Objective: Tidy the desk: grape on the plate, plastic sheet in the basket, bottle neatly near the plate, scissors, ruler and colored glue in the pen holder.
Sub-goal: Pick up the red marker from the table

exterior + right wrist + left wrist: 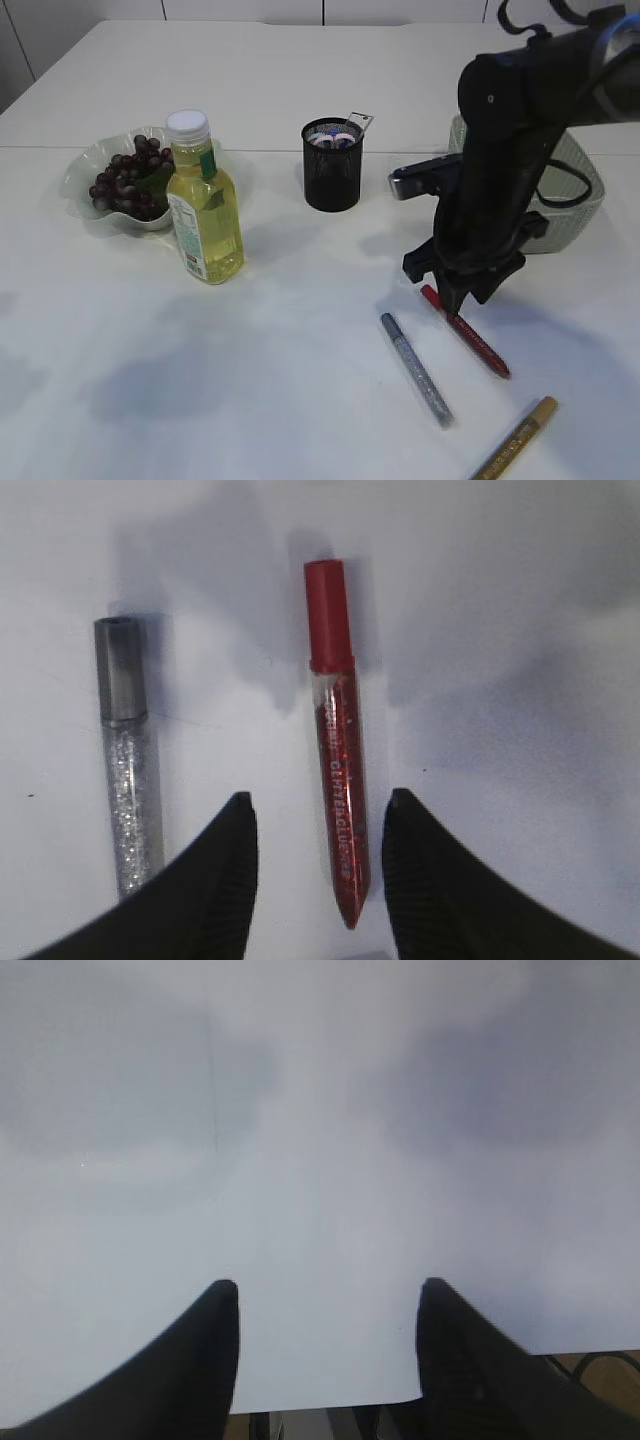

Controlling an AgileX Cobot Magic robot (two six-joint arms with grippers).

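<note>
**White desk, right gripper straddling the red glitter glue**

White and matte, the tabletop [300,60] fills your exterior view, with pale cabinet fronts just visible along the far edge. Soft grey shadows lie across it.

You see the right gripper [318,860] pointed down over the red glitter glue pen [336,750], its jaws apart with a finger on each side of the tube's lower end; whether the pads touch it cannot be told. Pale lettering runs along the red tube, and you can read "GLITTER GLUE". The silver glitter glue pen [128,760] lies just beside it to the left, roughly parallel and apart.

Only the exterior view shows you the gold glue pen [517,440] near the front edge, well apart from the other two. It also shows the yellow drink bottle [203,200] standing upright with a white cap and a green-and-white label whose print is too small to read. The bottle is just beside the wavy glass plate [80,170], which holds the grapes [128,175]. The black mesh pen holder [332,165] stands mid-table with scissor handles showing at its rim. The pale basket [580,195] sits behind the right arm.

Your left wrist view shows the left gripper [328,1340] with jaws wide apart, holding nothing, over bare white surface.
</note>
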